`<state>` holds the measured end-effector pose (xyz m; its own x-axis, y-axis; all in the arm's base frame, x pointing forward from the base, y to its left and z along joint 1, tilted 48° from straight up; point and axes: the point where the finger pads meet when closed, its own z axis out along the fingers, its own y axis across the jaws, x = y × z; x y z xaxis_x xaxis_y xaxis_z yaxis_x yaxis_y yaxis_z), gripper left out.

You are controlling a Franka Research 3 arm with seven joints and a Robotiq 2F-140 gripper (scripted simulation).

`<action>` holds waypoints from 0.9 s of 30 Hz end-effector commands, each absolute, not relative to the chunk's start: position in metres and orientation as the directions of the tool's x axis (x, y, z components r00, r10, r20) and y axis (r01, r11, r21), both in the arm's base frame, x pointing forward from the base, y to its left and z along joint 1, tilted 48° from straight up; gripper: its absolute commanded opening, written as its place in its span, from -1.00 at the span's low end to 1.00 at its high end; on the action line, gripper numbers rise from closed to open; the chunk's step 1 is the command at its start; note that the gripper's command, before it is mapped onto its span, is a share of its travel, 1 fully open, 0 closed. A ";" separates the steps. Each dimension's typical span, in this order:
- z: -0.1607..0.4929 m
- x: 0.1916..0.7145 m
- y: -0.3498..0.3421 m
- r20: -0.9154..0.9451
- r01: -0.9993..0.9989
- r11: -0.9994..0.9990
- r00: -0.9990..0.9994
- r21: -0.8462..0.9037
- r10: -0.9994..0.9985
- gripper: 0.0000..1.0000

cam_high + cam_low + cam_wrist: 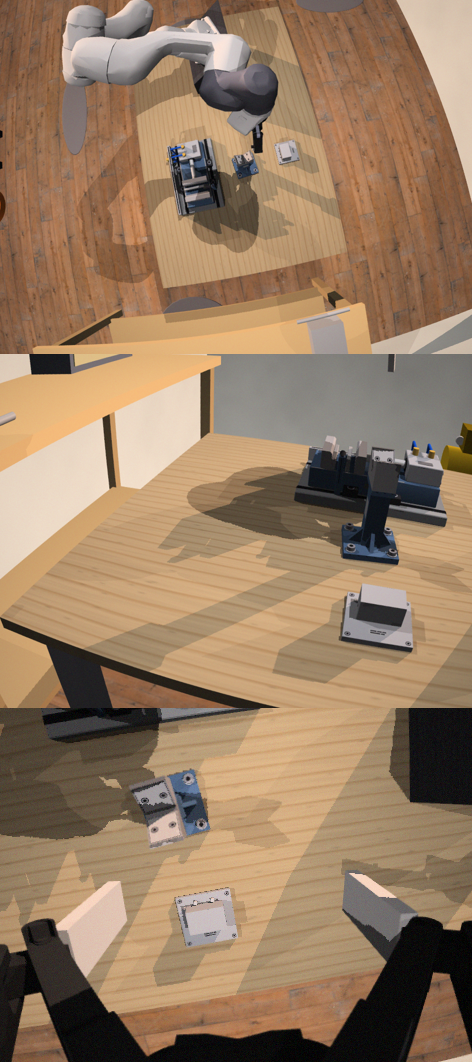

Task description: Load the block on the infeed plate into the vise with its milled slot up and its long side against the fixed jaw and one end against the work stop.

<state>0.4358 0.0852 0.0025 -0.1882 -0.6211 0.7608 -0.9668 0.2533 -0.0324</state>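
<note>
The part (285, 150) (382, 595) (206, 920) is a plain grey block on the infeed plate (294, 155) (358, 635) (231, 923). No slot shows on its upper face. My gripper (258, 147) (233, 896) is open and empty, high above the table; in the wrist view the part lies left of centre between the fingers. The V-block (244, 157) (384, 475) (159, 814) stands empty on its blue post. The vise is open, with nothing between the fixed jaw (197, 196) (328, 453) and the rod-side jaw (194, 181) (360, 457). The work stop is hard to make out.
The air cylinder (189, 150) (423, 468) has blue hoses standing up. The V-block stands between the vise and the infeed plate. A black panel (442, 755) is at the upper right of the wrist view. A wooden shelf unit (114, 396) borders the table.
</note>
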 end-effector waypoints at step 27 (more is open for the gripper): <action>-0.120 0.481 0.128 0.738 -0.992 0.125 -0.082 0.003 -0.669 0.02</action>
